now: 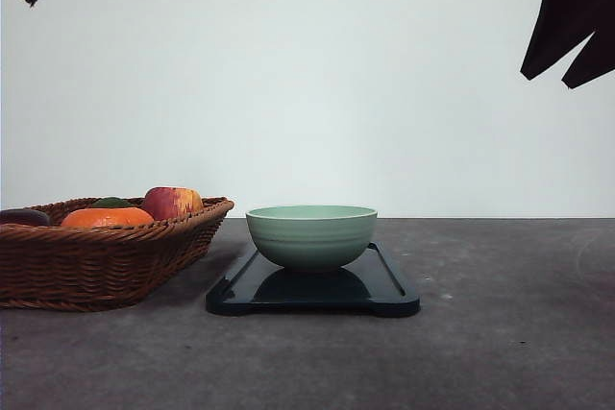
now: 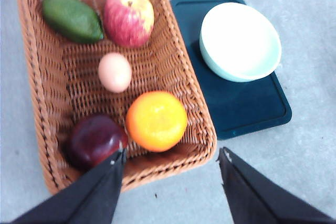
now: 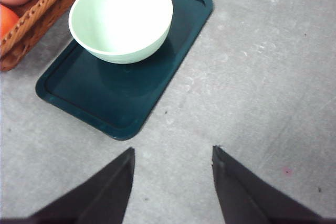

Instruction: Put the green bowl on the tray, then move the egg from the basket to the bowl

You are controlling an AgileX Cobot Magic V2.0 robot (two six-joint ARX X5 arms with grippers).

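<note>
Green bowl (image 1: 310, 235) sits on the tray (image 1: 389, 287), so I'll take the egg (image 2: 114, 72), seemingly loose mid-basket (image 2: 39, 82), next with my spread, empty left end effector (image 2: 170, 156).

green bowl (image 1: 311, 235) upright on tray (image 1: 384, 287), egg (image 2: 115, 72) in basket (image 1: 106, 261)

The bowl (image 1: 310, 235) is sitting on the tray (image 1: 389, 287), toward its rear half. The basket (image 1: 106, 261) is lying just left of the tray. Inside the basket, an egg (image 2: 114, 72) is resting centrally among an apple (image 2: 128, 18), an orange (image 2: 156, 120), an avocado (image 2: 72, 18) and a plum (image 2: 94, 140).
</note>
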